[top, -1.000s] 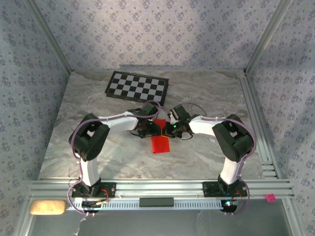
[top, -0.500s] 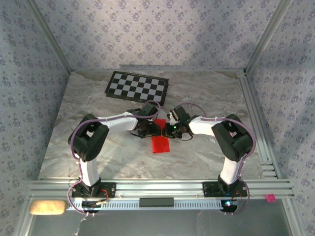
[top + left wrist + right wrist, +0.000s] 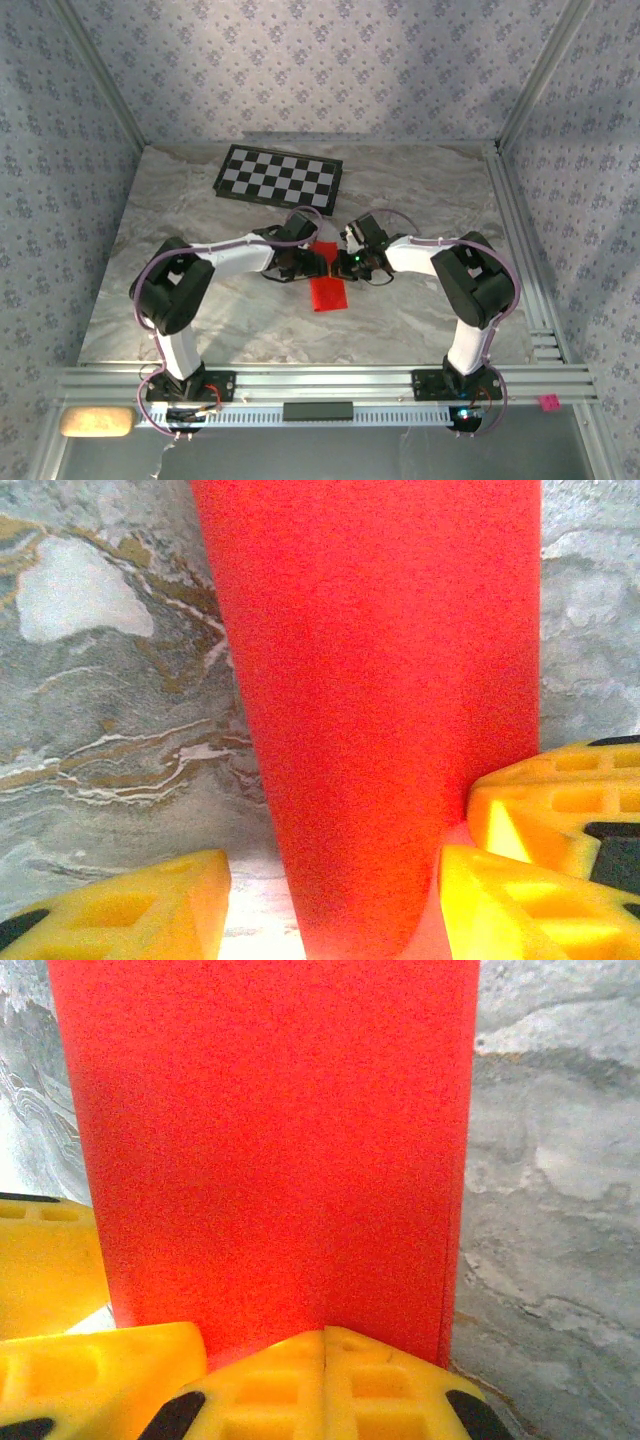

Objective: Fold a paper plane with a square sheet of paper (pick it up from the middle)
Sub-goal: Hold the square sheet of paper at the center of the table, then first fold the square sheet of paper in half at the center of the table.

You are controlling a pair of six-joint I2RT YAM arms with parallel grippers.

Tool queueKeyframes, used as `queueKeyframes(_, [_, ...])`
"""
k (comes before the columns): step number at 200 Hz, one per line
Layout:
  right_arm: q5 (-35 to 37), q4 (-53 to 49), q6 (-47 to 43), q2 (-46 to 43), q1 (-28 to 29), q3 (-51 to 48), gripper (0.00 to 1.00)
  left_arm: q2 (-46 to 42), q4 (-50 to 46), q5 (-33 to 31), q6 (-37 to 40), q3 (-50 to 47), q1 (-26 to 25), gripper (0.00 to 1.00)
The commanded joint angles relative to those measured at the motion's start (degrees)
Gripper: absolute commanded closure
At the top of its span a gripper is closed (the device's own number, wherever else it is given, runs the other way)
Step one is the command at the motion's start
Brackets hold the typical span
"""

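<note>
A: Leftward and lower in the frame goes the left arm's elbow point(image 3: 168, 295) since one second ago. Its claw?
B: Released: the left gripper point(image 3: 335, 865) has its fingers point(image 3: 130, 910) apart, one on each side of the square sheet of paper point(image 3: 327, 293), at the frame's middle.
A: And further right?
B: The right gripper point(image 3: 325, 1335) is clenched on the paper's edge.

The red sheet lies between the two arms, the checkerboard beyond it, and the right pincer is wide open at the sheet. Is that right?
No: the right pincer is shut, its yellow fingers meeting with no gap at the square sheet of paper; the right wrist view shows it. The rest stands: the checkerboard does lie beyond the sheet.
</note>
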Motion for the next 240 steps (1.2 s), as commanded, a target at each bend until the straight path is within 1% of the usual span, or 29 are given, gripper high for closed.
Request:
queueKeyframes(1, [4.1, -7.1, -1.6, 1.8, -0.8, -2.0, 1.00, -3.3, 4.2, -0.5, -2.0, -1.7, 1.8, 0.42])
queueKeyframes(12, [4.2, -7.1, -1.7, 1.7, -0.8, -2.1, 1.00, -4.6, 6.2, 0.8, -3.1, -3.1, 2.6, 0.43])
queueKeyframes(28, [3.8, -7.3, -2.3, 1.8, -1.0, -1.9, 1.00, -6.4, 9.8, 3.3, -5.0, -5.3, 4.0, 0.49])
queueKeyframes(38, [3.8, -7.9, -2.9, 1.9, -1.3, -1.7, 1.00, -7.2, 11.8, 5.3, -6.0, -6.3, 4.7, 0.59])
queueKeyframes(50, [3.4, -8.2, -3.2, 1.9, -1.8, -1.8, 1.00, -8.1, 14.9, 7.4, -6.8, -7.7, 5.3, 0.67])
queueKeyframes(59, [3.2, -8.1, -3.3, 1.9, -1.9, -1.9, 1.00, -8.5, 18.2, 9.7, -7.3, -8.8, 5.8, 0.76])
queueKeyframes(75, [2.9, -8.2, -3.3, 1.9, -2.0, -1.8, 1.00, -7.7, 24.7, 16.1, -8.6, -10.1, 6.5, 0.89])
queueKeyframes(92, [2.9, -8.1, -3.2, 1.9, -1.9, -1.6, 1.00, -5.3, 29.0, 21.3, -9.6, -10.2, 6.6, 1.00])
queueKeyframes(107, [3.3, -8.2, -3.0, 1.8, -1.8, -1.5, 1.00, -3.0, 31.3, 23.6, -10.5, -10.2, 6.6, 1.00])
queueKeyframes(122, [3.5, -8.2, -2.9, 1.8, -1.7, -1.6, 1.00, -1.3, 32.6, 24.0, -11.1, -10.7, 6.6, 1.00])
queueKeyframes(174, [4.0, -8.4, -2.8, 1.8, -1.7, -1.7, 1.00, 1.6, 33.4, 22.9, -10.5, -13.0, 6.6, 1.00])
queueKeyframes(213, [4.3, -8.6, -2.8, 1.7, -1.6, -1.7, 1.00, 0.9, 32.5, 22.8, -9.5, -13.6, 6.6, 1.00])
queueKeyframes(240, [4.6, -8.7, -2.7, 1.6, -1.6, -1.8, 1.00, -1.9, 27.6, 21.6, -6.8, -12.0, 6.6, 0.95])
